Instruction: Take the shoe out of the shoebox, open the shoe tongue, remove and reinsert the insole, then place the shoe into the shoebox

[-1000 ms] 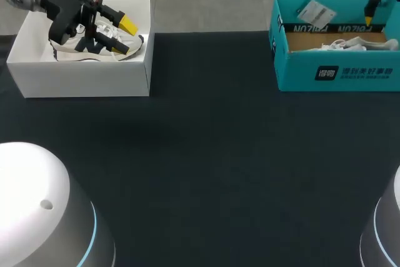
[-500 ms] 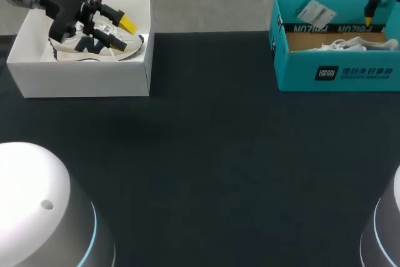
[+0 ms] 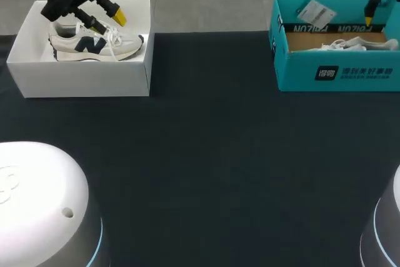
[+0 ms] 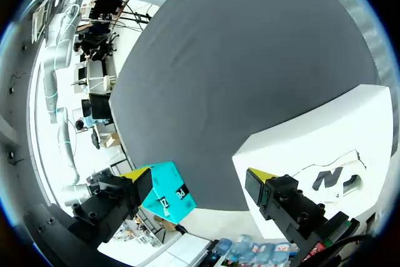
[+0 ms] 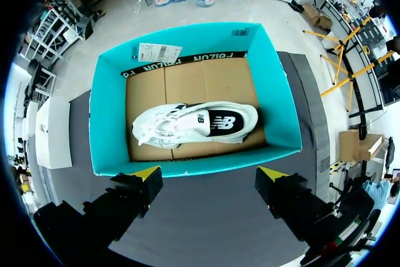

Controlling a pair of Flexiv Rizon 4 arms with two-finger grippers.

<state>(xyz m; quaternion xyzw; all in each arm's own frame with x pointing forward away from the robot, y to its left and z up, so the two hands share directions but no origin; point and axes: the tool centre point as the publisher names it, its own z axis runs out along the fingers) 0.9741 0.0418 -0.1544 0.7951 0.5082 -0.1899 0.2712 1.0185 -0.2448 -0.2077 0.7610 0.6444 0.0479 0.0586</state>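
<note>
A white shoebox (image 3: 81,76), smooth-walled, square-cornered and lidless, held a pale sneaker (image 3: 94,44) standing upright on its sole, with white laces and a dark mark on its side. The left gripper (image 3: 108,21) hung just above the sneaker, its yellow-tipped black fingers spread wide and grasping nothing; the shoe lay below the fingertips and untouched by them. In the left wrist view the sneaker's dark mark showed inside the white box beside one finger. Well apart across the dark, matte table (image 3: 206,154) sat a teal shoebox (image 5: 187,164), open-topped and rectangular, with a floor of plain brown cardboard (image 5: 200,82). On that cardboard lay a white shoe (image 5: 190,124) with loose laces at one end and a dark patch towards the other. A white paper label (image 5: 156,52) rested against the inside of the wall farthest from the fingers, over a black printed strip. The right gripper (image 5: 209,173) hovered over this box with its fingers released and far apart, holding nothing; the near teal wall ran between the two yellow tips, and the white shoe lay just ahead of them.
</note>
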